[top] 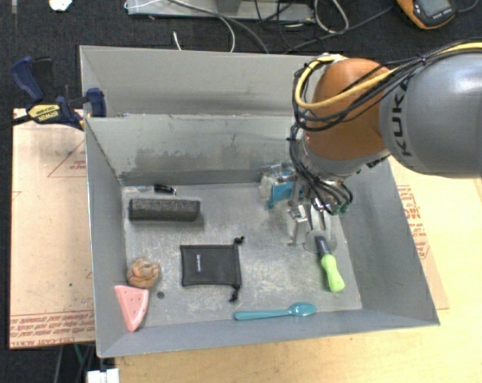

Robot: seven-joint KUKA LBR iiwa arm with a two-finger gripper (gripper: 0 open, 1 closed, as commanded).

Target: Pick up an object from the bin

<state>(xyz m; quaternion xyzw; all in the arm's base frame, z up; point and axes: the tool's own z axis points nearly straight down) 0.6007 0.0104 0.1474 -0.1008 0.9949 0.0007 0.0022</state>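
The gripper (303,223) is seen low in the right of the grey metal bin (185,146), just beside a green-handled tool (331,271); its opening cannot be told. A flat black cloth pouch (211,266) and a slim teal spoon (274,313) are seen to the left.

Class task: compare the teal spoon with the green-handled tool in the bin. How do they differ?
The teal spoon is slim and long; the green-handled tool is shorter and thicker. The spoon lies along the near wall; the tool lies slanted beside the gripper. Both lie flat on the bin floor.
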